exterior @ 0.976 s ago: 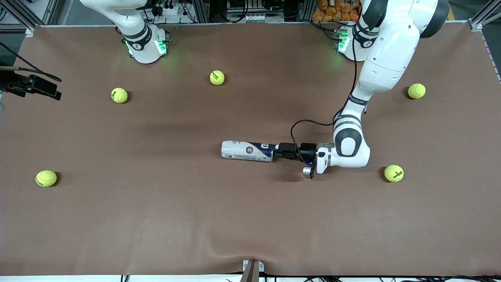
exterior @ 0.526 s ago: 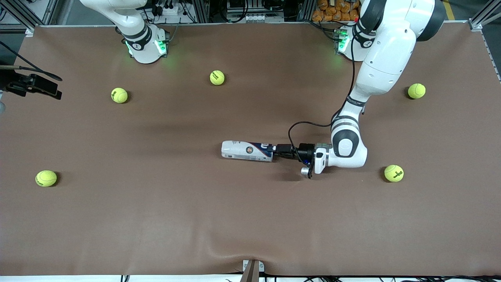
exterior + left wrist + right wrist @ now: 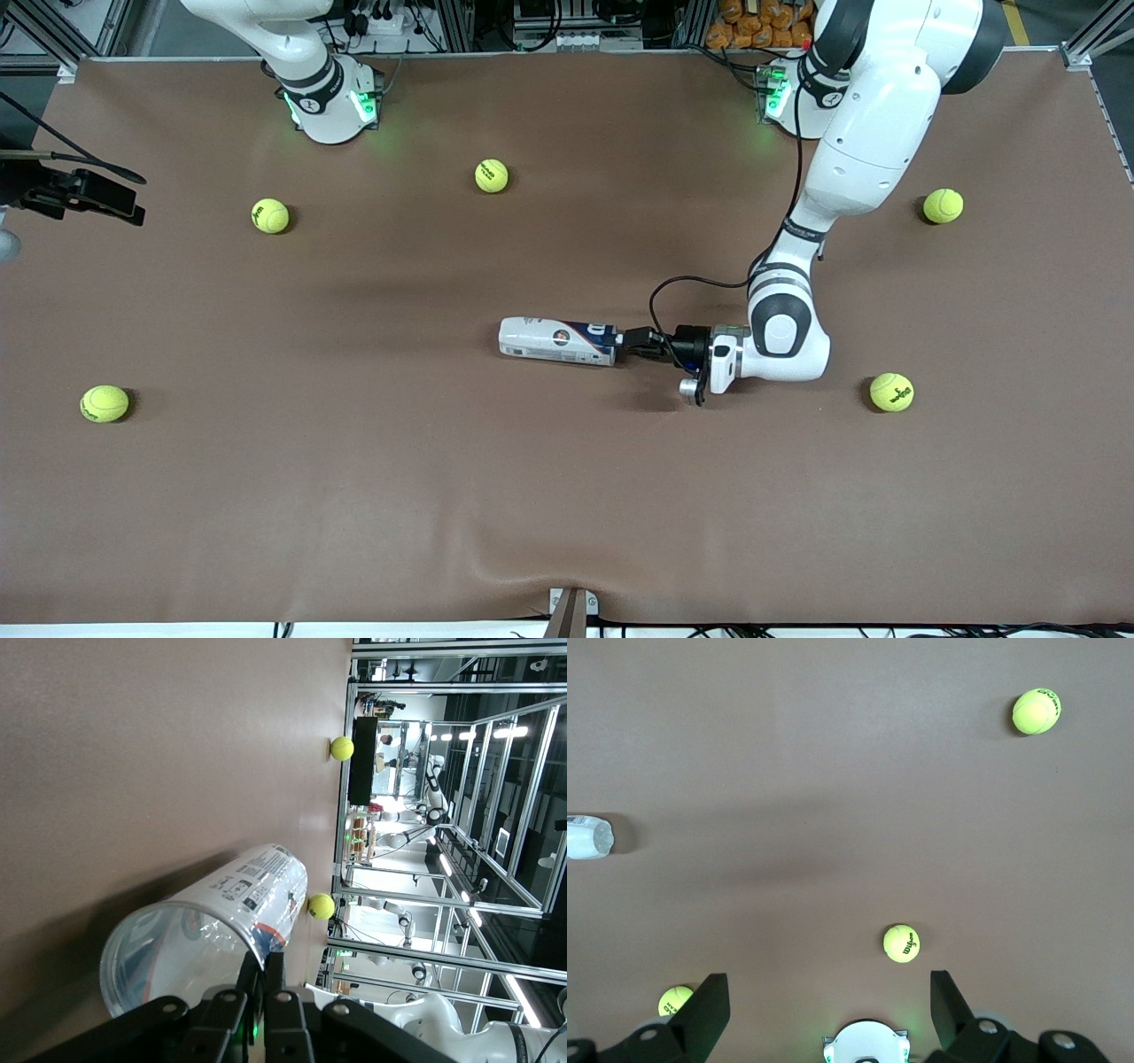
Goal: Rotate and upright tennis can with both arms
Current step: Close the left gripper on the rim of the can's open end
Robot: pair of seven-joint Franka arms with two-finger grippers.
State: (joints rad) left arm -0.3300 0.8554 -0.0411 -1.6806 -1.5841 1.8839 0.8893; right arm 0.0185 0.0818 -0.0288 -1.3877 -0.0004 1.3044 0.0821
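The tennis can (image 3: pixel 556 341) lies on its side mid-table, ends at 3 and 9 o'clock. The left gripper (image 3: pixel 631 342) pinches its open rim at the 3 o'clock end — a hold suited to pivoting it. The right gripper (image 3: pixel 824 1014) waits spread wide, high over the right arm's end of the table.

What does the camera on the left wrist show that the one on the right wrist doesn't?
Only the left wrist view shows the left gripper shut on the rim of the tennis can's open end, and the can's printed label. Only the right wrist view shows the open right gripper high over the table. Both show the lying tennis can and tennis balls.
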